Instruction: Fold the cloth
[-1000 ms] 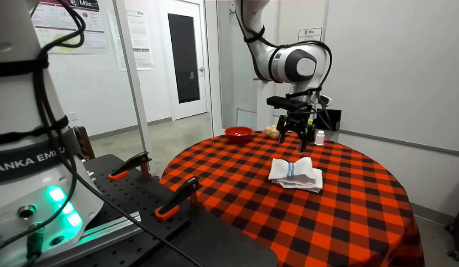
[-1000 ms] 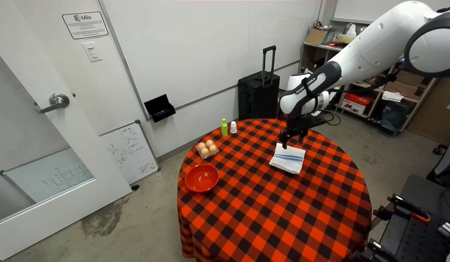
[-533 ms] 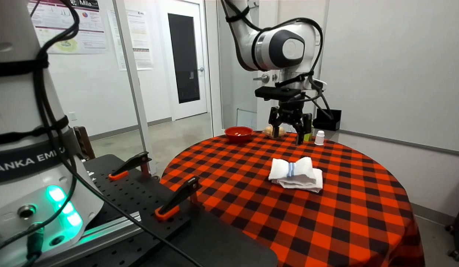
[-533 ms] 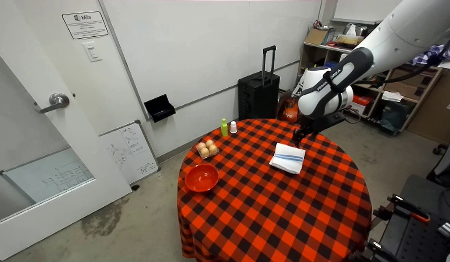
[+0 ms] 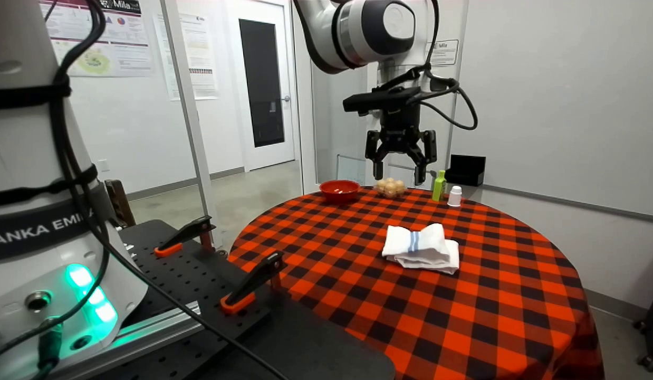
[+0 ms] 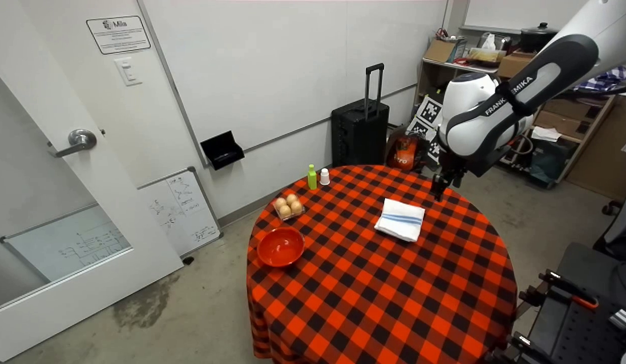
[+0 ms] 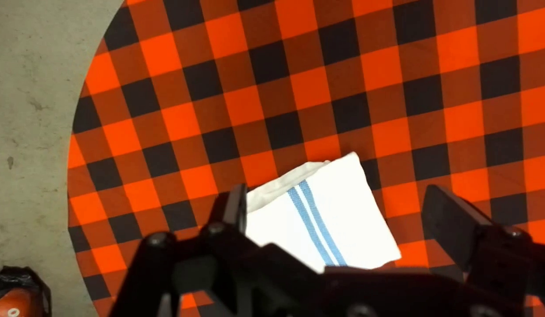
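Observation:
The white cloth (image 5: pixel 420 248) lies folded into a small layered stack on the checkered tablecloth, with blue stripes on its top layer. In an exterior view its upper flap stands slightly raised over the lower layers. It also shows in an exterior view (image 6: pixel 400 220) and in the wrist view (image 7: pixel 343 211), where the gripper body hides its near part. My gripper (image 5: pixel 399 173) is open and empty, in the air well above the table and apart from the cloth. It also shows in an exterior view (image 6: pixel 438 191) and in the wrist view (image 7: pixel 336 207), its fingers wide apart.
A red bowl (image 6: pixel 281 246), a pack of eggs (image 6: pixel 288 207), a green bottle (image 6: pixel 312 178) and a white bottle (image 6: pixel 324 177) stand near the table's edge. The round table wears a red-and-black tablecloth (image 6: pixel 353 283). Clamps (image 5: pixel 252 282) sit on the robot's base plate.
My open gripper has risen away from the cloth, moving up and left in an exterior view. The cloth has stayed where it is, folded.

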Tool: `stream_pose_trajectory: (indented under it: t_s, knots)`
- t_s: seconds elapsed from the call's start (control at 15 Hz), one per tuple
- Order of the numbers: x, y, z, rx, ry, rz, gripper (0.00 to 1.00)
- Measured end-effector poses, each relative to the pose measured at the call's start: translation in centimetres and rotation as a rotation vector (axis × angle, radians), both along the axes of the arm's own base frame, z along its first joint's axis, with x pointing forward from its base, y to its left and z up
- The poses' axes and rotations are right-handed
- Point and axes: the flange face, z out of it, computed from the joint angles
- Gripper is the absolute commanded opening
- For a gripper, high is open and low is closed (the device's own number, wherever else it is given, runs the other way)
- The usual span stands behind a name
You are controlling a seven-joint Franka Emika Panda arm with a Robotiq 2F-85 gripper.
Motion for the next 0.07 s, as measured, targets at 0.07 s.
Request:
stream_pose_trajectory:
  t_s: [0.07]
  knots:
    - [-0.13, 0.04, 0.08, 0.001, 0.000, 0.001, 1.00]
